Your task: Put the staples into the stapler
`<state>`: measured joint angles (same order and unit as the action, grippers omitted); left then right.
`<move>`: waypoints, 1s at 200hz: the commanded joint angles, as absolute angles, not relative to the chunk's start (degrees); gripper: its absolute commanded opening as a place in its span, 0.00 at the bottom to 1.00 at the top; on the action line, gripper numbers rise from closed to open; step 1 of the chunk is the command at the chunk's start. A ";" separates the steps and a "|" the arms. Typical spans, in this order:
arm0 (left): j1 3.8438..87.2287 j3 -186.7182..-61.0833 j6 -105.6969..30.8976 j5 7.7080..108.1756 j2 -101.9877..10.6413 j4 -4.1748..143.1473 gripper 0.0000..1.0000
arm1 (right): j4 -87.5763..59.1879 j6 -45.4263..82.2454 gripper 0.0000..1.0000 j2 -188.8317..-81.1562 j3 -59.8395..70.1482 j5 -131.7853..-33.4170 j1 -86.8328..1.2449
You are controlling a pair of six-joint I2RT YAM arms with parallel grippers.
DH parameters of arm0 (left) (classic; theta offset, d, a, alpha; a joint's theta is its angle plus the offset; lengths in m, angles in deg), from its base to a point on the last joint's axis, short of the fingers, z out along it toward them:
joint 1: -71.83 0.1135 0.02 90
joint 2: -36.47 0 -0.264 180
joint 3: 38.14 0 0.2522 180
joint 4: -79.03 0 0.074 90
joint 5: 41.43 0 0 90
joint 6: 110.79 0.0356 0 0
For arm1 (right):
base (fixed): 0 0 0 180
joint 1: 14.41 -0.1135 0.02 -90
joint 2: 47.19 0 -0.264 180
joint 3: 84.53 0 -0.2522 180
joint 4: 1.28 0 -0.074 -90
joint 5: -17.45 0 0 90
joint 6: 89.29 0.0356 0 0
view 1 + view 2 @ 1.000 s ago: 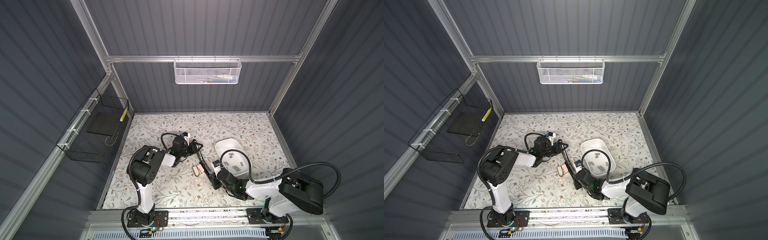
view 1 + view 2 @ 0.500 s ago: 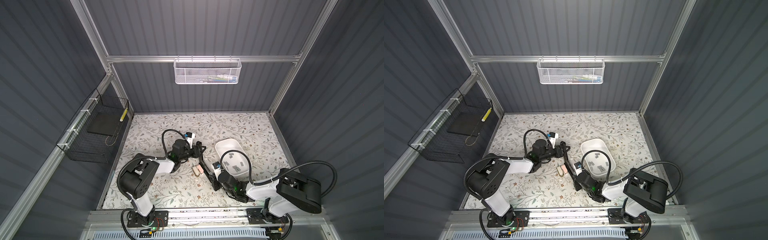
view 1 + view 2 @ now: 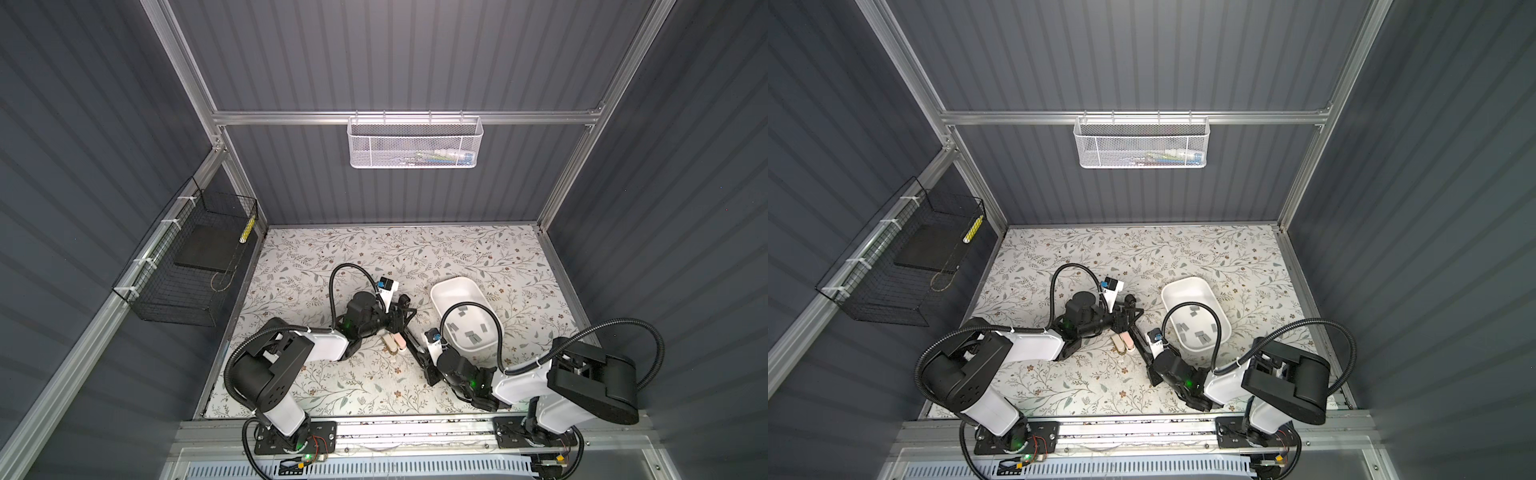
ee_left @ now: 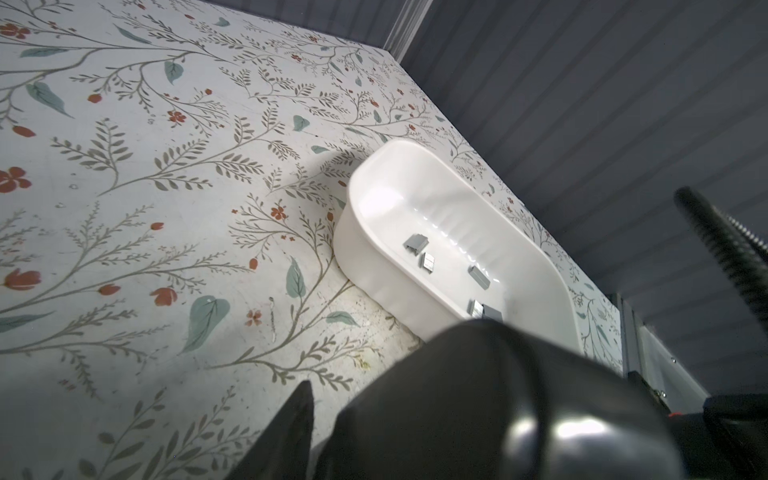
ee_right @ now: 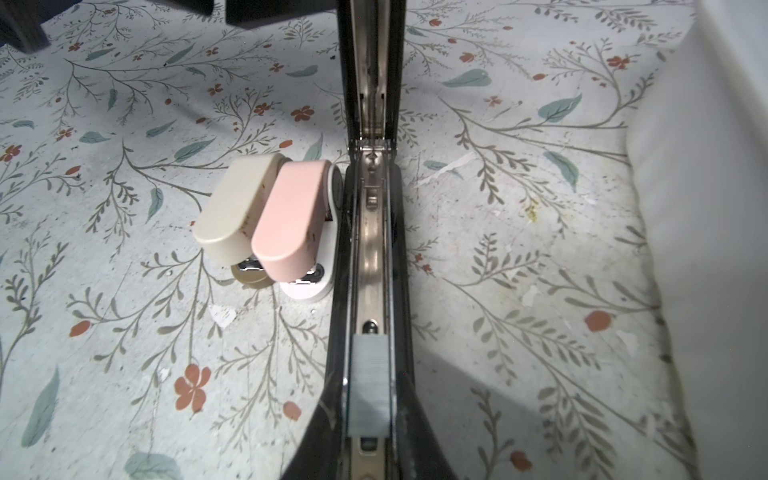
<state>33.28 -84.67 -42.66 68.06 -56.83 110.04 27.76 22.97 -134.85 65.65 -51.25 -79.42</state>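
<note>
One black stapler (image 5: 374, 257), centre of the frame. One grey staple strip (image 5: 369, 386) in its channel, lower centre. At least five loose staple strips (image 4: 415, 242) in one white tray (image 4: 374, 174), the count partly blocked. Two small ones: cream mini stapler (image 5: 232, 212), pink mini stapler (image 5: 291, 216). Two baskets: white mesh basket (image 3: 414, 143) at upper centre, black wire basket (image 3: 187, 270) at left.

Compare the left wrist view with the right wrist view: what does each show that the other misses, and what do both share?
Only the left wrist view looks inside the white tray, where loose grey staples lie. Only the right wrist view shows the black stapler opened, a strip of staples in its channel, and a cream mini stapler and a pink mini stapler beside it. Both show the floral table and the white tray.
</note>
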 commanded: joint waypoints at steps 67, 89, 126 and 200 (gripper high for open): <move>31.20 -79.62 -33.79 68.60 -54.85 116.87 0.59 | 36.46 20.97 0.02 -135.44 67.39 -47.81 -81.59; 30.93 -77.75 -32.89 68.90 -54.59 119.20 0.65 | 36.61 20.84 0.02 -135.61 67.47 -47.16 -81.97; 30.67 -76.10 -31.46 68.96 -54.89 120.43 0.73 | 37.84 20.84 0.02 -136.47 67.38 -46.62 -82.63; 30.19 -74.05 -30.68 69.09 -57.34 124.15 0.78 | 39.36 20.32 0.01 -138.11 67.25 -44.35 -84.04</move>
<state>30.44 -74.93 -31.86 69.15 -56.06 120.73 36.40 21.16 -137.49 67.45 -45.89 -83.10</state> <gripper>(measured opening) 0.772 0.185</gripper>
